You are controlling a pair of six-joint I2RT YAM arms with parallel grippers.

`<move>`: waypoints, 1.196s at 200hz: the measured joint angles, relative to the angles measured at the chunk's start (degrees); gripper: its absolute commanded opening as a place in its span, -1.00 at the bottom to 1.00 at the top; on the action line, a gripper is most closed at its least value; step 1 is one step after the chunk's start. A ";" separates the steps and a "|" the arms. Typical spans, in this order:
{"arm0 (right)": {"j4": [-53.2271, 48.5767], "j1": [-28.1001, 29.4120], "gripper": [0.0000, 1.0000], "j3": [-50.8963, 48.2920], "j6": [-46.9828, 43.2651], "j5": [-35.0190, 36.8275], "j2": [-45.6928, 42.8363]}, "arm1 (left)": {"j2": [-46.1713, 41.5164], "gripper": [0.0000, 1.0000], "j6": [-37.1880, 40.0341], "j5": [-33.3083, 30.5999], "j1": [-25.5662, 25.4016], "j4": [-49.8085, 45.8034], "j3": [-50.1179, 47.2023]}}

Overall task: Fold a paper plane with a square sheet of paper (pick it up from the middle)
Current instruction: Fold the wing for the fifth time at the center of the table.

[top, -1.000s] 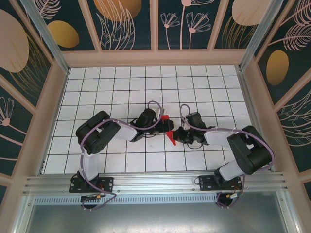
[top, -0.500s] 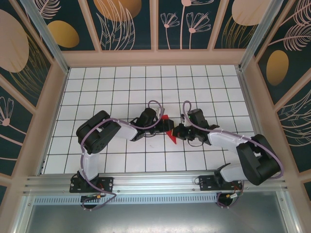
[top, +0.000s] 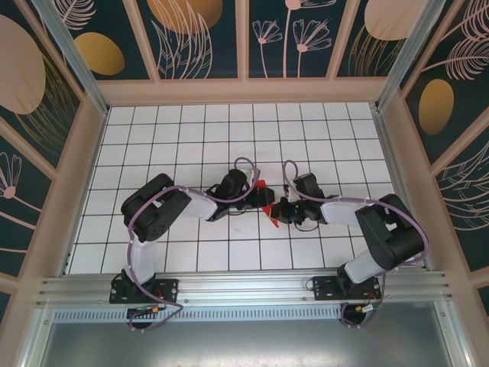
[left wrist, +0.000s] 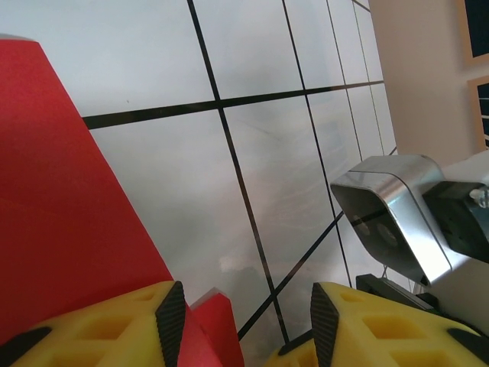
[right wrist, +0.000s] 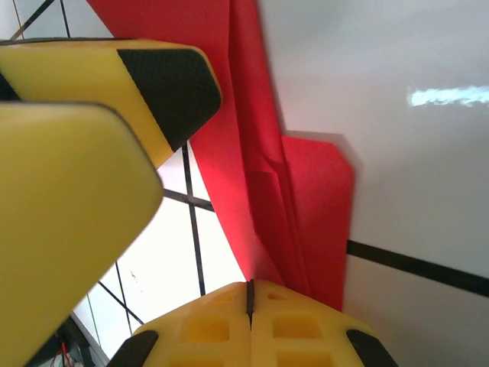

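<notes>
Up close, right end effector (right wrist: 250,297) clamped on paper plane (right wrist: 267,176), left end effector (left wrist: 244,313) parted, overhead jaws obscured

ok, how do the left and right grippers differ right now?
The left gripper has its jaws apart, table and a bit of red paper showing between them; the right gripper is shut tight. The red paper lies beside one left finger, unclamped; at the right gripper its folded ridge runs into the closed seam, apparently pinched. Both have yellow fingers with black pads.
</notes>
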 measured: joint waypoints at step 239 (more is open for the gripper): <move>-10.40 -2.12 -0.85 -3.74 -4.02 -0.79 -13.40 | 1.70 -0.22 1.49 1.09 0.63 -4.37 3.41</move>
